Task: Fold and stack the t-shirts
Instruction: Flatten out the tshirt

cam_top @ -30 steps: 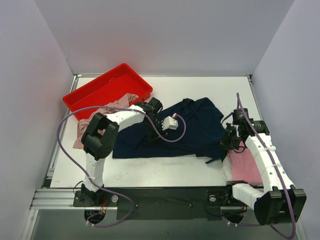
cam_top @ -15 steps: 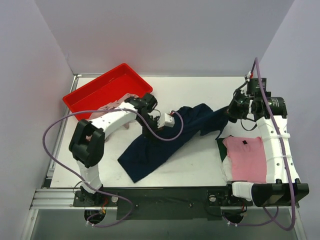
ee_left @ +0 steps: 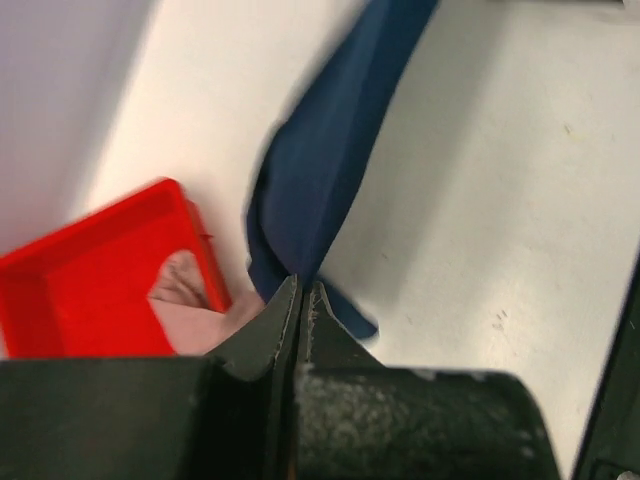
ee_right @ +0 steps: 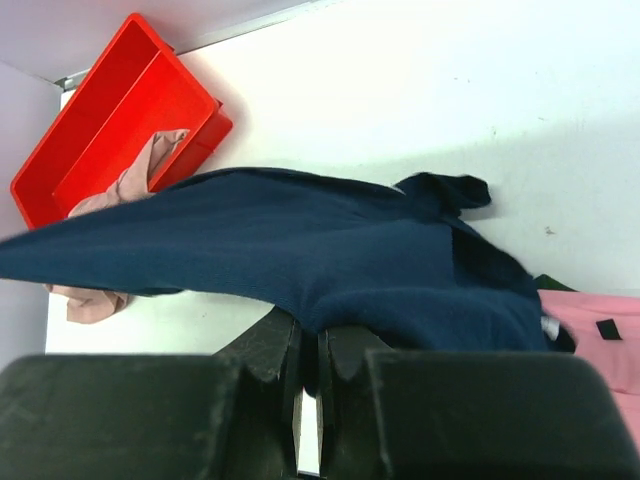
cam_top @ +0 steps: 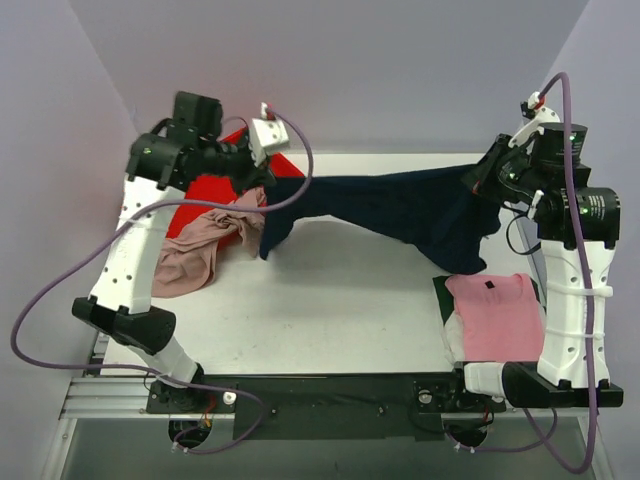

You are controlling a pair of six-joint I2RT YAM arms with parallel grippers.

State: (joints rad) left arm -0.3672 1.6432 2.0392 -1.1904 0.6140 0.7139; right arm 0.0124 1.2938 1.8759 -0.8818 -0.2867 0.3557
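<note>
The left fingers (ee_left: 262,338) and right fingers (ee_right: 268,350) are each clamped on the navy shirt (cam_top: 400,205), stretched between them above the table (cam_top: 330,300). The pink shirt (cam_top: 495,315) lies flat by the right arm. The beige shirt (cam_top: 195,255) spills out of the tray (ee_right: 110,130).

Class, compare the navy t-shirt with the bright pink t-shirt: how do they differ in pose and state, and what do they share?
The navy t-shirt hangs stretched between the left pincer and right pincer, both shut on it; the bright pink t-shirt is held by neither. The navy t-shirt is unfolded and sagging; the bright pink t-shirt lies folded flat. Both are cloth shirts.
</note>
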